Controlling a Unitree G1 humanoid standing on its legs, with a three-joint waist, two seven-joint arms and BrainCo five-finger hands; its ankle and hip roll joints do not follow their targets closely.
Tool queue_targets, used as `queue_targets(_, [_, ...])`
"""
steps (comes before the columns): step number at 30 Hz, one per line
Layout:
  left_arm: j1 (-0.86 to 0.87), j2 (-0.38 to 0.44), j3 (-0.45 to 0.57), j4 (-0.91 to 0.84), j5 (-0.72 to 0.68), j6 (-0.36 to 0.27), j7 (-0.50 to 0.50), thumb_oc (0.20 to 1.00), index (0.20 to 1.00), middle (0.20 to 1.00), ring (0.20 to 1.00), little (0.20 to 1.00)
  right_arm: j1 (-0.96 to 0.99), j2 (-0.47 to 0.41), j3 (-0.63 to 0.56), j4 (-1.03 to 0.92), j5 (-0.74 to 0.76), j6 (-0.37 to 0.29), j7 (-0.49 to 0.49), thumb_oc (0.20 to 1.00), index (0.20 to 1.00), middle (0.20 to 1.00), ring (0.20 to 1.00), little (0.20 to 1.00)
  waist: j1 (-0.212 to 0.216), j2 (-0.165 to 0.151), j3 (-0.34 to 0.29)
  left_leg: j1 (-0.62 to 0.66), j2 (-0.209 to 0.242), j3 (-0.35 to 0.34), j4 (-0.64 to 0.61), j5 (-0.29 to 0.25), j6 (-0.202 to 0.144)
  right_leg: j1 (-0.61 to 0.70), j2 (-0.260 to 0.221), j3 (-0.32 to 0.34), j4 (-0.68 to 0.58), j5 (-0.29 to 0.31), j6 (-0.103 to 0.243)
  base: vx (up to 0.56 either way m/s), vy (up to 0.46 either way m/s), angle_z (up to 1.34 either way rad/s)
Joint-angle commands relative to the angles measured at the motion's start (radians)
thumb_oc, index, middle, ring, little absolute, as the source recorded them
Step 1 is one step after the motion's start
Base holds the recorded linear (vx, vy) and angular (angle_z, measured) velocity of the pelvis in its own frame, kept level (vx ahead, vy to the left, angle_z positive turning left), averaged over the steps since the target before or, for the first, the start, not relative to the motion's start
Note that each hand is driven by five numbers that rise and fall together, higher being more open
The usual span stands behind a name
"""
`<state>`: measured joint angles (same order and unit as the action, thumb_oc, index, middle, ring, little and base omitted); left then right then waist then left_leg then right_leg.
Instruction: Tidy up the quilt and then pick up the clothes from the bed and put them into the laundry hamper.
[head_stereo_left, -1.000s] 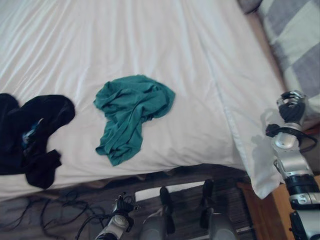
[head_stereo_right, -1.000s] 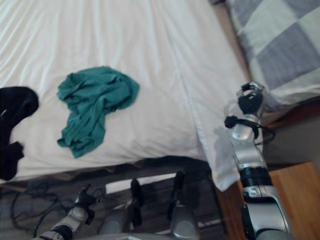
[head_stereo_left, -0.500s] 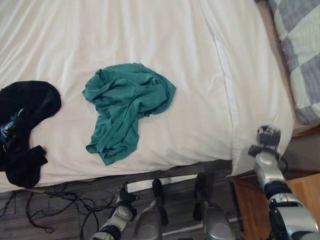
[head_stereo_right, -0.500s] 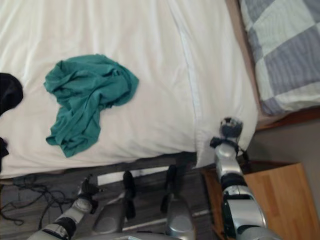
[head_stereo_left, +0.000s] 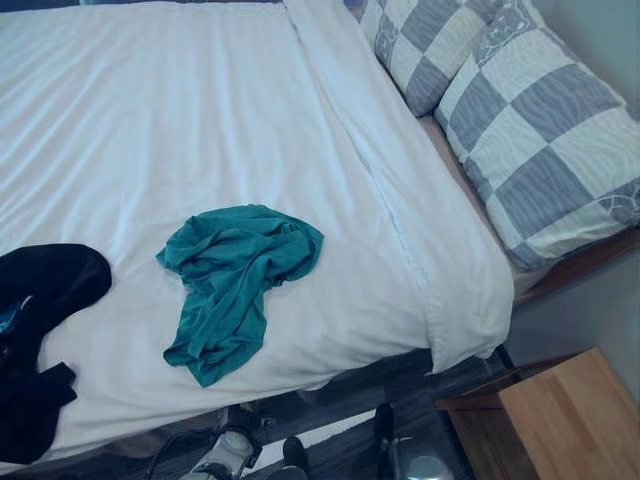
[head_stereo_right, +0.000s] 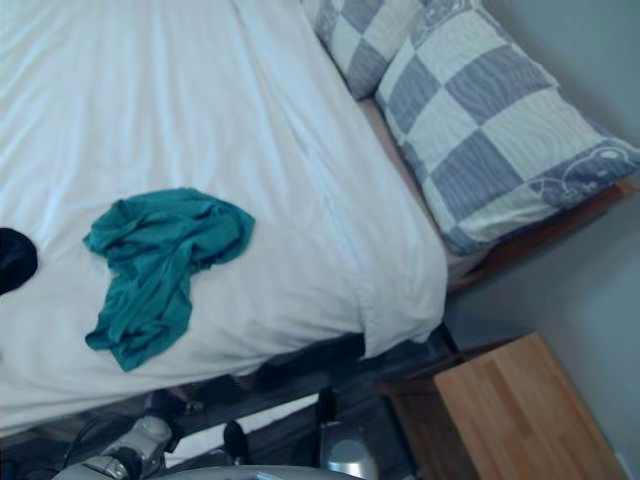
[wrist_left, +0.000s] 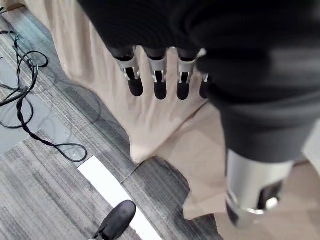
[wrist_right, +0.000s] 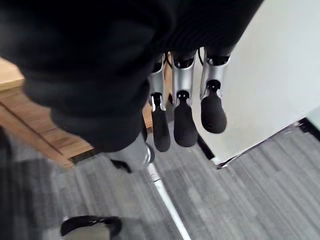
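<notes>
Left eye view: teal shirt (head_stereo_left: 240, 283), black clothes (head_stereo_left: 40, 340), wrist views: left hand open, right hand mostly closed

Both eye views look down from the robot's head onto the bed (head_stereo_left: 200, 110), sharing the teal shirt (head_stereo_left: 240, 275), checked pillows (head_stereo_right: 480, 130) and wooden nightstand (head_stereo_right: 520, 420). The left wrist view looks past the left robot hand (wrist_left: 155, 80) at the floor (wrist_left: 45, 165); the right wrist view likewise, past the right robot hand (wrist_right: 182, 115).
</notes>
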<state>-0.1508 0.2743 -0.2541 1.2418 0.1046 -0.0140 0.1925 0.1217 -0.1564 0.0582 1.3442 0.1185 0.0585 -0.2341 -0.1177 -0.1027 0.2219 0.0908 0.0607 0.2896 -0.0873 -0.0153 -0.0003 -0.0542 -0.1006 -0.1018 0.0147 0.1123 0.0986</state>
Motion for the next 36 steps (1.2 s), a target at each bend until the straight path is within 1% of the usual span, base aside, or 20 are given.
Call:
queue_targets(1, [-0.009,-0.009,-0.016,0.057,0.044,-0.006,-0.008,1.000,1.000,1.000,1.000,1.000,-0.091,-0.013,0.023,0.009,0.003,-0.026,0.006,1.000,1.000,1.000,1.000,1.000,0.019,0.016,-0.020,-0.026,-0.006,-0.032,0.000,0.004,-0.020,-0.007,0.029,0.048,0.033,-0.053,0.025,0.05,-0.039,-0.07])
queue_targets(4, [-0.008,-0.017,-0.003,0.037,0.023,-0.017,0.001,1.000,1.000,1.000,1.000,1.000,-0.131,-0.032,0.067,-0.039,-0.034,-0.038,0.003,1.000,1.000,1.000,1.000,1.000,0.035,0.020,-0.002,-0.095,-0.016,-0.030,0.157,-0.001,-0.037,0.036,0.017,0.062,-0.055,-0.044,0.007,-0.10,-0.031,0.02])
queue_targets(5, [-0.047,-0.019,-0.001,0.001,-0.015,-0.025,0.016,1.000,1.000,1.000,1.000,1.000,-0.189,-0.069,0.104,-0.069,-0.069,-0.040,0.004,1.000,1.000,1.000,1.000,1.000,0.044,0.017,0.042,-0.254,0.024,-0.036,0.384,0.037,-0.096,0.048,-0.017,0.033,-0.081,-0.043,-0.016,-0.31,0.003,0.39])
queue_targets(6, [-0.054,-0.019,0.002,-0.005,-0.025,-0.028,0.019,1.000,1.000,1.000,1.000,1.000,-0.203,-0.077,0.115,-0.074,-0.088,-0.037,0.003,1.000,1.000,1.000,1.000,1.000,0.044,0.020,0.041,-0.271,0.057,-0.010,0.398,0.066,-0.114,0.046,-0.029,0.019,-0.088,-0.047,-0.020,-0.26,0.100,0.79])
queue_targets(8, [-0.058,-0.015,0.009,-0.009,-0.028,-0.033,0.017,1.000,1.000,1.000,1.000,1.000,-0.216,-0.084,0.121,-0.084,-0.112,-0.033,0.004,1.000,1.000,1.000,1.000,1.000,0.037,0.037,0.024,-0.223,0.165,0.086,0.303,0.099,-0.124,0.053,-0.063,-0.021,-0.096,-0.046,-0.008,0.02,0.265,0.86])
queue_targets(10, [-0.055,-0.016,0.008,-0.005,-0.020,-0.031,0.016,1.000,1.000,1.000,1.000,1.000,-0.215,-0.087,0.115,-0.090,-0.109,-0.031,0.009,1.000,1.000,1.000,1.000,1.000,0.036,0.040,0.015,-0.175,0.186,0.115,0.230,0.107,-0.123,0.066,-0.079,-0.032,-0.099,-0.046,0.004,0.05,0.262,0.45])
queue_targets(13, [-0.053,-0.022,0.001,0.028,-0.004,-0.038,0.017,1.000,1.000,1.000,1.000,1.000,-0.211,-0.086,0.105,-0.069,-0.123,-0.028,0.029,1.000,1.000,1.000,1.000,1.000,0.046,0.064,-0.045,-0.104,0.302,0.023,0.013,0.218,-0.174,0.079,-0.165,-0.062,-0.102,-0.029,0.058,0.06,0.640,0.44])
queue_targets(15, [-0.051,-0.028,-0.014,0.035,0.005,-0.039,0.011,1.000,1.000,1.000,1.000,1.000,-0.208,-0.089,0.093,-0.047,-0.127,-0.022,0.035,1.000,1.000,1.000,1.000,1.000,0.044,0.074,-0.067,-0.092,0.348,-0.025,0.000,0.230,-0.197,0.093,-0.204,-0.079,-0.102,-0.025,0.080,0.08,0.608,0.52])
queue_targets(17, [-0.045,-0.041,-0.034,0.038,0.025,-0.038,0.004,1.000,1.000,1.000,1.000,1.000,-0.201,-0.084,0.073,-0.030,-0.129,-0.020,0.041,1.000,1.000,1.000,1.000,1.000,0.047,0.086,-0.087,-0.090,0.310,-0.104,0.006,0.174,-0.203,0.125,-0.249,-0.107,-0.102,-0.009,0.113,0.13,0.657,0.56])
queue_targets(19, [-0.046,-0.042,-0.044,0.031,0.021,-0.039,0.001,1.000,1.000,1.000,1.000,1.000,-0.196,-0.083,0.055,-0.037,-0.124,-0.021,0.037,1.000,1.000,1.000,1.000,1.000,0.039,0.070,-0.088,-0.091,0.291,-0.087,0.014,0.151,-0.209,0.123,-0.279,-0.108,-0.094,0.042,0.126,0.03,0.427,0.40])
queue_targets(20, [-0.047,-0.031,-0.031,0.032,0.013,-0.031,0.009,1.000,1.000,1.000,1.000,1.000,-0.221,-0.059,0.072,-0.050,-0.126,-0.012,0.035,1.000,1.000,1.000,1.000,1.000,0.066,0.045,-0.065,-0.074,0.229,-0.067,0.026,0.104,-0.168,0.056,-0.347,-0.127,-0.036,0.186,0.128,-0.13,0.506,0.25])
queue_targets(22, [-0.050,-0.016,-0.008,0.030,-0.005,-0.033,0.010,1.000,1.000,1.000,1.000,1.000,-0.262,-0.034,0.120,-0.094,-0.139,-0.023,0.044,1.000,1.000,1.000,1.000,1.000,0.112,0.047,-0.038,-0.037,0.207,0.030,0.007,0.092,-0.145,0.010,-0.378,-0.335,0.037,0.166,0.111,-0.19,0.571,-0.28])
queue_targets(24, [-0.045,-0.014,-0.001,0.027,-0.013,-0.031,0.009,1.000,1.000,1.000,1.000,1.000,-0.271,-0.030,0.146,-0.111,-0.151,-0.029,0.048,1.000,1.000,1.000,1.000,1.000,0.114,0.056,-0.034,-0.020,0.194,0.041,0.003,0.073,-0.134,0.001,-0.338,-0.353,0.100,0.103,0.104,-0.07,0.452,-1.22])
queue_targets(25, [-0.036,-0.005,0.004,0.030,-0.011,-0.023,-0.005,1.000,1.000,1.000,1.000,1.000,-0.280,-0.024,0.183,-0.142,-0.174,-0.038,0.049,1.000,1.000,1.000,1.000,1.000,0.102,0.060,-0.021,-0.027,0.163,0.057,0.000,0.093,-0.110,-0.024,-0.208,-0.318,0.152,-0.009,0.061,-0.06,0.589,-1.12])
queue_targets(28, [-0.020,0.004,-0.013,0.041,0.026,-0.014,-0.026,1.000,1.000,1.000,1.000,1.000,-0.272,-0.027,0.225,-0.180,-0.168,-0.051,0.054,1.000,1.000,1.000,1.000,1.000,0.072,0.062,-0.021,-0.037,0.082,0.013,0.000,0.088,-0.078,-0.018,0.016,-0.151,0.177,-0.114,0.017,0.00,0.332,0.02])
queue_targets(30, [-0.010,0.001,-0.010,0.041,0.028,-0.016,-0.024,1.000,1.000,1.000,1.000,1.000,-0.270,-0.031,0.232,-0.183,-0.163,-0.049,0.056,1.000,1.000,1.000,1.000,1.000,0.068,0.063,-0.022,-0.030,0.053,-0.004,0.000,0.075,-0.068,-0.014,0.047,-0.107,0.167,-0.125,-0.002,0.06,0.190,0.94])
queue_targets(31, [-0.010,-0.015,-0.009,0.040,0.047,-0.029,-0.023,1.000,1.000,1.000,1.000,1.000,-0.278,-0.029,0.231,-0.174,-0.156,-0.048,0.055,1.000,1.000,1.000,1.000,1.000,0.070,0.065,-0.020,-0.023,0.002,-0.019,0.021,0.049,-0.062,0.059,0.029,-0.077,0.048,-0.116,-0.035,0.04,0.208,0.72])
queue_targets(32, [-0.011,-0.025,-0.009,0.035,0.043,-0.030,-0.019,1.000,1.000,1.000,1.000,1.000,-0.296,-0.035,0.236,-0.176,-0.148,-0.051,0.056,1.000,1.000,1.000,1.000,1.000,0.071,0.068,-0.011,-0.075,0.000,-0.016,0.113,0.041,-0.074,0.084,0.024,-0.056,-0.003,-0.101,-0.033,-0.07,0.130,0.27])
queue_targets(34, [-0.025,-0.041,-0.017,0.007,0.015,-0.038,-0.016,1.000,1.000,1.000,1.000,1.000,-0.309,-0.039,0.246,-0.172,-0.143,-0.049,0.055,1.000,1.000,1.000,1.000,1.000,0.083,0.072,0.026,-0.231,0.035,-0.025,0.416,0.077,-0.140,0.107,-0.001,-0.051,-0.071,-0.086,-0.059,-0.19,0.094,0.20])
queue_targets(36, [-0.034,-0.048,-0.014,-0.005,-0.012,-0.037,-0.012,1.000,1.000,1.000,1.000,1.000,-0.320,-0.061,0.217,-0.145,-0.135,-0.039,0.054,1.000,1.000,1.000,1.000,1.000,0.086,0.082,0.032,-0.300,0.085,-0.077,0.461,0.117,-0.174,0.118,-0.034,-0.048,-0.102,-0.082,-0.042,-0.10,0.252,0.19])
